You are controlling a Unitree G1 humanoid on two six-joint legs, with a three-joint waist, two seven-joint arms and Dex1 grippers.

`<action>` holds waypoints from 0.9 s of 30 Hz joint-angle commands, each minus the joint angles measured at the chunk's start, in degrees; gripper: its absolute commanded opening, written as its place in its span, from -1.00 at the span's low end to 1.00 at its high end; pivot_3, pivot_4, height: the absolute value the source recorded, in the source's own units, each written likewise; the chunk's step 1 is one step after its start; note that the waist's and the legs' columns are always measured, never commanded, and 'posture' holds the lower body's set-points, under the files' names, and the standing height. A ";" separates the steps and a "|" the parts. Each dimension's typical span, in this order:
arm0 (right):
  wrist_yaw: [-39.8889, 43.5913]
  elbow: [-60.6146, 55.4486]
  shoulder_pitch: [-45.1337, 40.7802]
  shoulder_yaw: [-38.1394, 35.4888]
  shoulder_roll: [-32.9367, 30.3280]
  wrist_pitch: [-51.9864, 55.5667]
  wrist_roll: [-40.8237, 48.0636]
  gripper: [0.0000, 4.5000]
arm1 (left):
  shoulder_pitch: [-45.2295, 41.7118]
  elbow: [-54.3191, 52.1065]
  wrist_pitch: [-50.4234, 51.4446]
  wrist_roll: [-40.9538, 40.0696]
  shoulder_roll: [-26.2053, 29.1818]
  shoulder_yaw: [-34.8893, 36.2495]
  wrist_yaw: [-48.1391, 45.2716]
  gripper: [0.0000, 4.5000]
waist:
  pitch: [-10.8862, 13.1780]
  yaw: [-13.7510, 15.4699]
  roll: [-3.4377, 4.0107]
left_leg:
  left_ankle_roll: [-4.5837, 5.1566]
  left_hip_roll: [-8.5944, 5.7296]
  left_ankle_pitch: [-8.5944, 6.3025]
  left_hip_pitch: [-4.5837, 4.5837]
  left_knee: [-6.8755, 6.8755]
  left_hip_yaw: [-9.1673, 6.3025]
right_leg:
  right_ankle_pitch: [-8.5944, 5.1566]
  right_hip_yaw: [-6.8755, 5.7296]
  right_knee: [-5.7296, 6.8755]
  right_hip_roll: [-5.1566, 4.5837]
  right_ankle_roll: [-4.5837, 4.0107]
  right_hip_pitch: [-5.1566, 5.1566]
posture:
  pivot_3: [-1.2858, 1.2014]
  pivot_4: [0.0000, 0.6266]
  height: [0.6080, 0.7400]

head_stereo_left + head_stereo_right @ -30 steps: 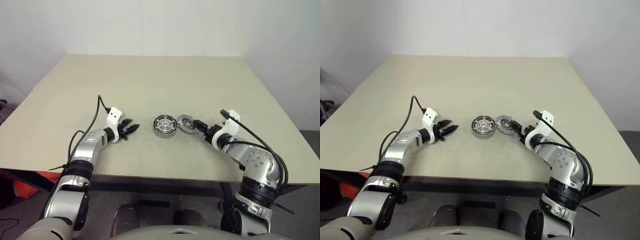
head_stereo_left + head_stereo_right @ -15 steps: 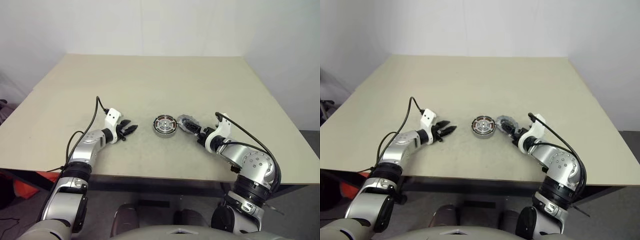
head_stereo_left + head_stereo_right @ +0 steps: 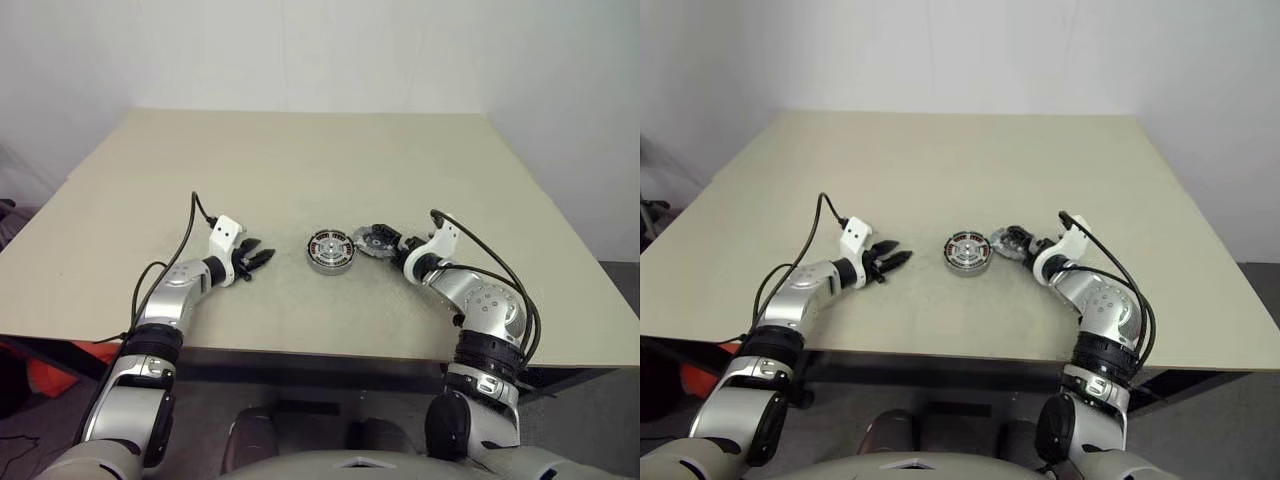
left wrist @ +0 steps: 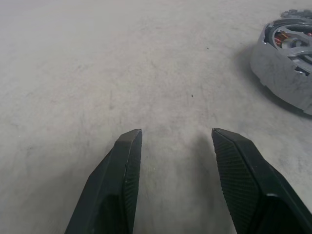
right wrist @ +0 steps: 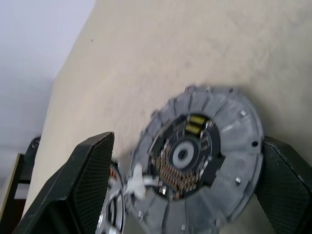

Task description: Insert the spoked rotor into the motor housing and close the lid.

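Pale beige tabletop (image 3: pixel 300 160) with faint speckling; silver-rimmed motor housing (image 3: pixel 330 250) showing copper-brown windings under dark grey spokes; grey lid (image 5: pixel 195 161) with a notched edge, radial ribs, a yellow patch and a dark inner ring; black fingers (image 4: pixel 122 195) with cross-hatched pads; white wall behind

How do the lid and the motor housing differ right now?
The lid is tilted, clamped in the right gripper; the motor housing lies flat on the table, untouched. The lid is a thin notched disc; the motor housing a thicker puck. Both are round grey metal, similar in width.
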 commanded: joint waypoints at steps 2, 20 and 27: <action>1.85 3.76 -3.13 2.32 -0.75 -4.61 -0.15 0.88 | -0.47 -2.01 -0.07 -0.19 0.71 0.70 0.03 0.08 | 0.00 -0.11 0.00 | 0.06 0.00 -0.03 -0.01 -0.01 0.00 | 0.17 0.00 -0.01 0.01 -0.30 -0.01 | 0.03 -1.00 1.00; 5.15 0.35 -7.75 4.57 -0.16 -3.68 8.41 0.88 | -1.71 0.09 -1.14 0.49 0.80 0.46 -0.10 0.08 | 0.01 -0.07 0.01 | 0.18 0.00 -0.11 -0.09 0.00 0.01 | 0.19 0.00 -0.04 0.00 -0.35 -0.05 | 0.03 -1.00 1.00; 1.93 -4.13 -8.18 5.67 -0.67 -1.20 10.27 0.88 | -5.15 4.82 -2.82 0.71 1.58 2.27 1.36 0.08 | 0.01 -0.02 0.01 | 0.16 0.00 -0.09 -0.08 0.01 0.01 | 0.17 0.00 -0.03 0.00 -0.30 -0.05 | 0.03 -1.00 1.00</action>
